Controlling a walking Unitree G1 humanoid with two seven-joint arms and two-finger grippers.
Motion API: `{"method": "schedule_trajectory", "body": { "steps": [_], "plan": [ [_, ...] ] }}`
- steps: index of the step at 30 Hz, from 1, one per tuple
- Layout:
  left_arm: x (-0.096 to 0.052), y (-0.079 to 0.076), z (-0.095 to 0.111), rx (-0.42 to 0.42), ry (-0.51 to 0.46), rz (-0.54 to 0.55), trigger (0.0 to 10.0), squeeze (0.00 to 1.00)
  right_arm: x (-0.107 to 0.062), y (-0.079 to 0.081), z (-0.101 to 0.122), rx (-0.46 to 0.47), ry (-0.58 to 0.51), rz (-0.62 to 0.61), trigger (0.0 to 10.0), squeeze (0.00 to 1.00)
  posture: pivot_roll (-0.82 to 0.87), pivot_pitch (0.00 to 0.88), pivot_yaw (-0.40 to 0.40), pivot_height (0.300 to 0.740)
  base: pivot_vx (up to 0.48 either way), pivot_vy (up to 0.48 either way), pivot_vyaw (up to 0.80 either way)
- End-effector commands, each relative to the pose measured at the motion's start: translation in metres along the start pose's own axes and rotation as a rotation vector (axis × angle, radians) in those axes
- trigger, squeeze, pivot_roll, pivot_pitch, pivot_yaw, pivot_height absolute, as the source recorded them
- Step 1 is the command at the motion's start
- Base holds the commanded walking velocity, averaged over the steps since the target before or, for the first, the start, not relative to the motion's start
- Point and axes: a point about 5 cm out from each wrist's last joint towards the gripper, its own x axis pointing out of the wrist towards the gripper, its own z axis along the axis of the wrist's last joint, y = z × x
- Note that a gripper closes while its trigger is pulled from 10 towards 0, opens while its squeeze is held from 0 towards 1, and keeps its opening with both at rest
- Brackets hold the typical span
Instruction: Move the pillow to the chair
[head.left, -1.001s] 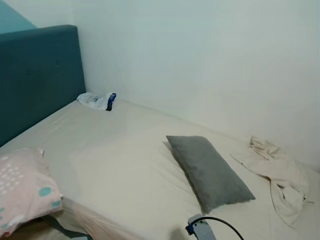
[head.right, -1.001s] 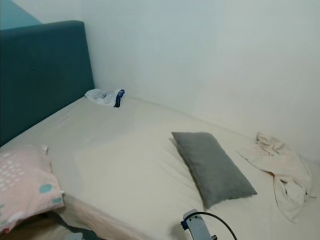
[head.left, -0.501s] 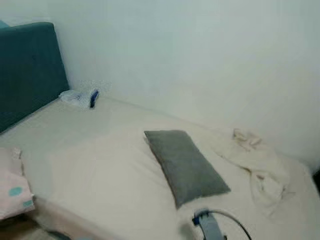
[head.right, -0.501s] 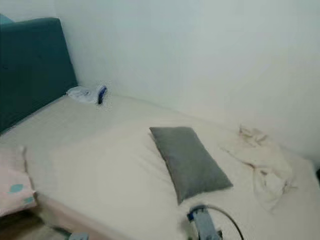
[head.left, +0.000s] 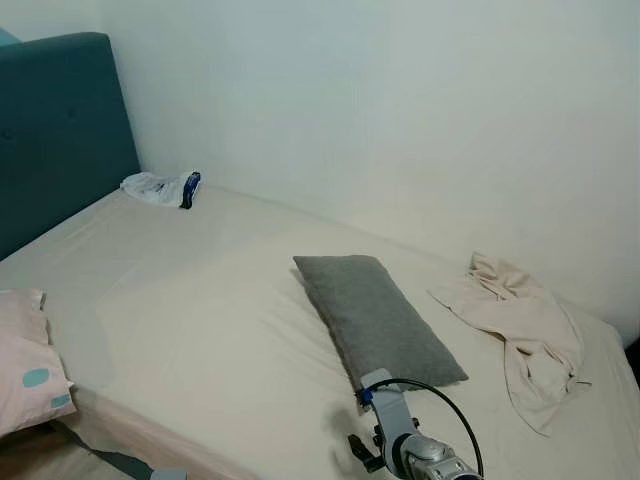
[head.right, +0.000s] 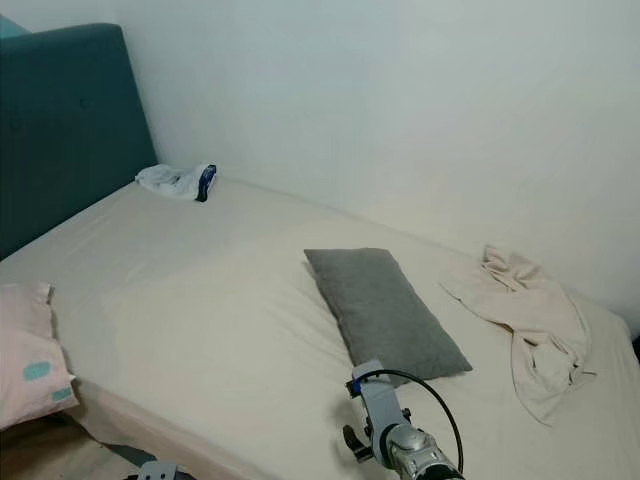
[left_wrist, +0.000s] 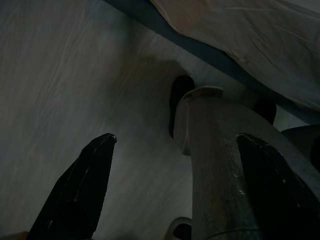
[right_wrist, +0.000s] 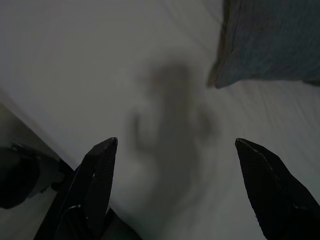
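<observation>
On your far left a teal headboard (head.left: 60, 130) stands at the head of the bed (head.left: 200, 300), with a pink pillow (head.left: 25, 365) at the near corner below it. By the wall beside the headboard lies a small white and blue bundle (head.left: 160, 187).

Further right, near the middle of the sheet, you have the grey pillow (head.left: 375, 320) lying flat and untouched, one end pointing toward you. Your right gripper (right_wrist: 175, 200) is raised over the sheet just short of that near end, fingers spread wide, with nothing between them; its shadow falls on the sheet and the pillow corner sits just beyond.

To the right of the pillow, apart from it, a cream cloth (head.left: 520, 325) lies crumpled.

Your left gripper (left_wrist: 175, 190) hangs low by the bed's edge over the floor, fingers also spread.

By my judgement nothing is done yet: you must reach, grasp, lift, then find the chair.
</observation>
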Motion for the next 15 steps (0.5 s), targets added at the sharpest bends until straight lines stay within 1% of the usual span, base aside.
{"method": "schedule_trajectory", "body": {
  "steps": [1, 2, 3, 4, 5, 6, 7, 8, 10, 15],
  "plan": [
    [-0.002, -0.007, -0.021, 0.023, 0.08, -0.019, 10.0, 0.0, -0.002, -0.001, -0.016, 0.018, 0.049, -0.011, 10.0, 0.0, 0.11, 0.0, -0.115, 0.74, -0.326, 0.0, 0.0],
    [-0.002, -0.007, -0.021, 0.028, 0.081, -0.019, 10.0, 0.0, -0.004, -0.002, -0.022, 0.051, 0.066, -0.019, 10.0, 0.0, 0.11, 0.0, -0.112, 0.74, -0.36, 0.0, 0.0],
    [-0.002, -0.007, -0.021, 0.028, 0.081, -0.019, 10.0, 0.0, -0.004, -0.002, -0.022, 0.051, 0.066, -0.019, 10.0, 0.0, 0.11, 0.0, -0.112, 0.74, -0.36, 0.0, 0.0],
    [-0.002, -0.007, -0.021, 0.031, 0.082, -0.019, 10.0, 0.0, -0.005, -0.002, -0.029, 0.089, 0.084, -0.03, 10.0, 0.0, 0.11, 0.0, -0.109, 0.74, -0.368, 0.0, 0.0],
    [-0.002, -0.007, -0.021, 0.031, 0.082, -0.019, 10.0, 0.0, -0.005, -0.002, -0.029, 0.089, 0.084, -0.03, 10.0, 0.0, 0.11, 0.0, -0.109, 0.74, -0.368, 0.0, 0.0],
    [-0.002, -0.007, -0.022, 0.034, 0.083, -0.02, 10.0, 0.0, -0.006, -0.003, -0.037, 0.106, 0.11, -0.04, 10.0, 0.0, 0.1, 0.0, -0.108, 0.74, -0.364, 0.0, 0.0],
    [-0.002, -0.007, -0.022, 0.034, 0.083, -0.02, 10.0, 0.0, -0.006, -0.003, -0.037, 0.106, 0.11, -0.04, 10.0, 0.0, 0.1, 0.0, -0.108, 0.74, -0.364, 0.0, 0.0],
    [-0.002, -0.008, -0.022, 0.036, 0.082, -0.022, 10.0, 0.0, -0.01, -0.001, -0.052, 0.101, 0.16, -0.04, 10.0, 0.0, 0.1, 0.0, -0.107, 0.74, -0.368, 0.0, 0.0],
    [-0.002, -0.008, -0.021, 0.036, 0.081, -0.023, 10.0, 0.0, -0.011, -0.001, -0.056, 0.09, 0.177, -0.039, 10.0, 0.0, 0.1, 0.0, -0.107, 0.74, -0.368, 0.0, 0.0],
    [-0.002, -0.01, -0.019, 0.041, 0.077, -0.027, 10.0, 0.0, -0.014, -0.005, -0.064, 0.113, 0.201, -0.054, 10.0, 0.0, 0.1, 0.0, -0.103, 0.74, -0.36, 0.0, 0.0]
  ]
}}
